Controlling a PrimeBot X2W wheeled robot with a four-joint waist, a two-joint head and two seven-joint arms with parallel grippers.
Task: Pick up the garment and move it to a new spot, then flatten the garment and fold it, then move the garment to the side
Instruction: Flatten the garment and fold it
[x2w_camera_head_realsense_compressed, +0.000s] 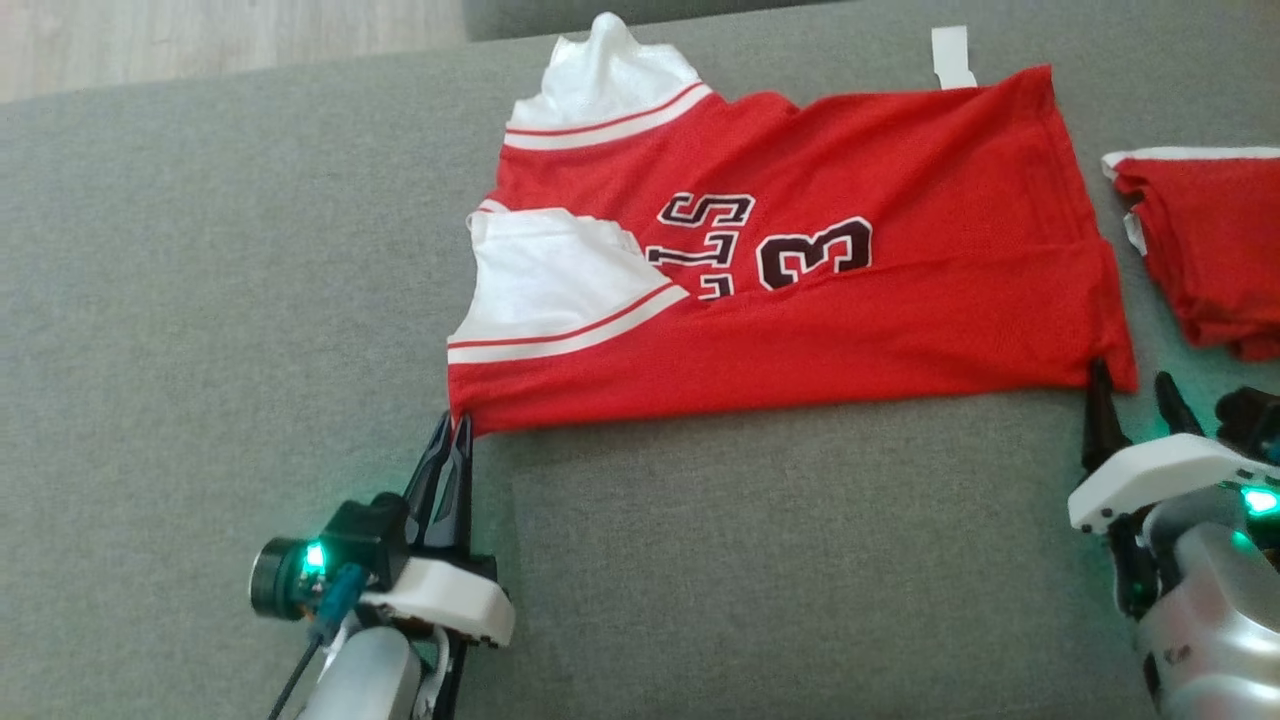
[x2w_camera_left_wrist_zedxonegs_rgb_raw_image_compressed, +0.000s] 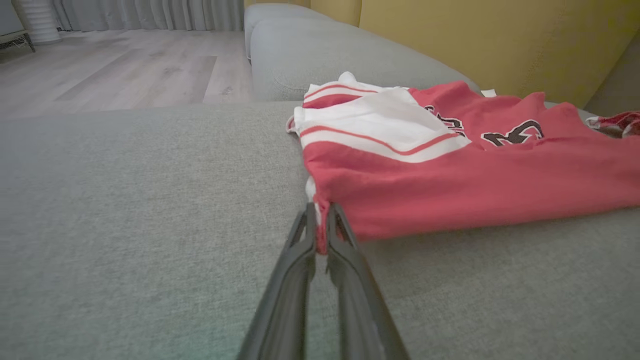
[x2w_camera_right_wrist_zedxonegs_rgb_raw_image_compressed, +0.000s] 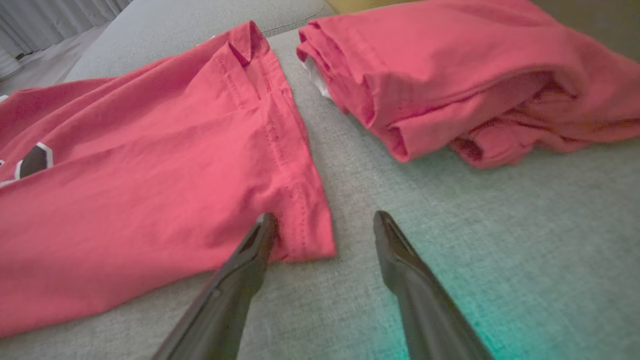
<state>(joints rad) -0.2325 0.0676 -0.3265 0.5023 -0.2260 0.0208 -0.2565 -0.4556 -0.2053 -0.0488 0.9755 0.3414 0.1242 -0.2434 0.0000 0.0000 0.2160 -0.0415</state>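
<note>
pinching claw: left gripper (x2w_camera_head_realsense_compressed: 452, 425), jaws drawn narrow on the near left corner of the garment (x2w_camera_head_realsense_compressed: 850, 320); in the left wrist view a sliver of red cloth sits between the left gripper's (x2w_camera_left_wrist_zedxonegs_rgb_raw_image_compressed: 321, 210) two fingers.
surface: grey sofa cushion (x2w_camera_head_realsense_compressed: 200, 300), bare to the left of the garment.
task item, place: garment lies in the middle of the cushion, long side across the head view, white sleeves to the left, hem to the right.
task item, condition: mostly flat, with shallow creases; one white sleeve lies over the chest, and a flap along the near side covers part of the black lettering, so a first lengthwise fold seems to be in.
open claw: right gripper (x2w_camera_head_realsense_compressed: 1130, 375), jaws wide, at the near right hem corner; in the right wrist view one finger of the right gripper (x2w_camera_right_wrist_zedxonegs_rgb_raw_image_compressed: 325, 216) meets the corner's edge and the other rests over bare cushion beside it, nothing clamped.
neighbour: folded red pile (x2w_camera_head_realsense_compressed: 1210, 250), just beside the garment's hem, not touching it.
done, judged: pick-up and move to a new spot; flattening largely.
in hand, judged: taking both near corners for a fold; right corner not yet gripped.
left: closing the right jaws, folding, moving the garment aside.
</note>
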